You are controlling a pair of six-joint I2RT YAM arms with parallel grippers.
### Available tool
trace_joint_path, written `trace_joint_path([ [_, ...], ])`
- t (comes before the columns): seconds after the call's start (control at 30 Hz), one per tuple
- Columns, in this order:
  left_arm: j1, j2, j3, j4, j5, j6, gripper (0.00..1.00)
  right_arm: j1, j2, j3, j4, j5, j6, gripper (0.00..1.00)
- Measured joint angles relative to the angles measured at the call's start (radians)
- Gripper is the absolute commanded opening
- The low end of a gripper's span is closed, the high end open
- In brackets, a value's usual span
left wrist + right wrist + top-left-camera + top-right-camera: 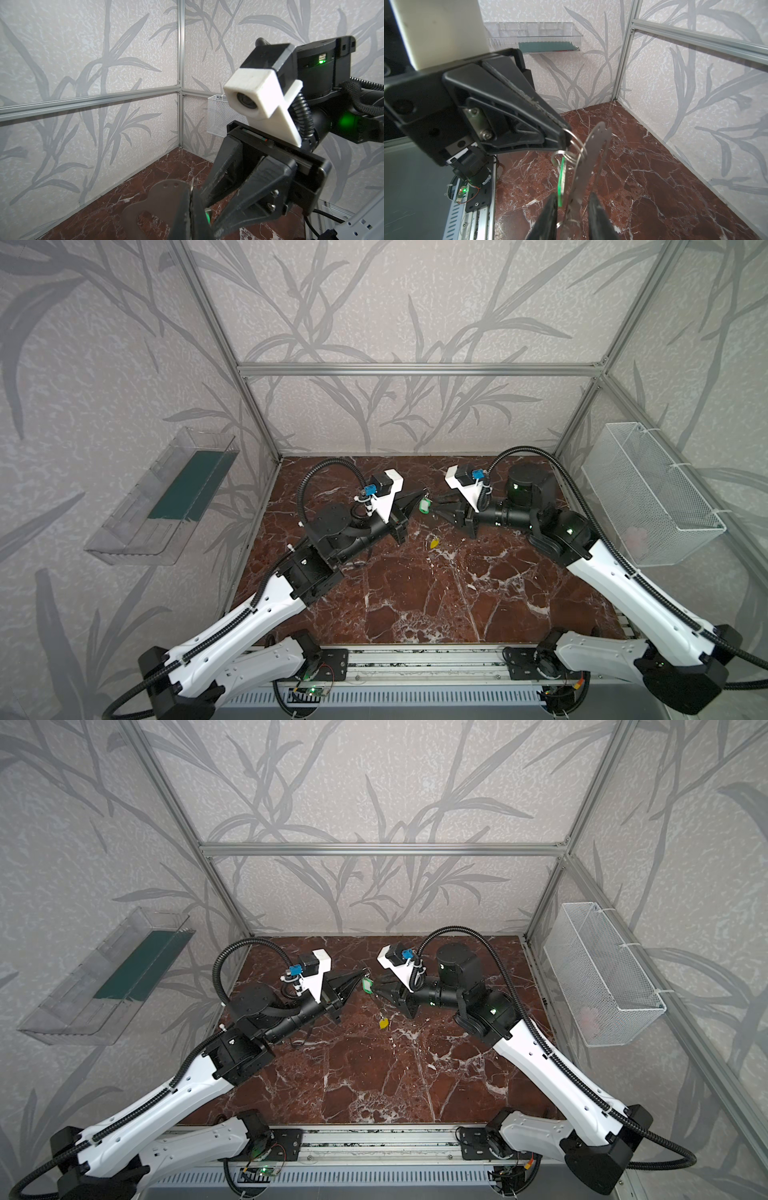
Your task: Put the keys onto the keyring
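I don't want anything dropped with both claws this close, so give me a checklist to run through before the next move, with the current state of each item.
1. Left claw shut on the thin silvery wire ring: ok.
2. Wire ring through a hole of the flat grey metal plate: cannot tell, coils overlap its edge.
3. Green oblong plastic tag hanging clear of the red marble tabletop: ok.
4. Right claw gripping the plate: not ok, jaws stand apart on either side of it.
5. Yellow-tagged small key on the plate: not ok, it hangs in the air below the claws.
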Motion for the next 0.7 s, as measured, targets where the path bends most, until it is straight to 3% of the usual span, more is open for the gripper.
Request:
trace_joint_path([
  [0.7,0.0,-0.046,-0.075,0.111,0.077,-0.006,0.0,0.047,0.017,0.001,-0.026,0.098,-0.028,0.2],
])
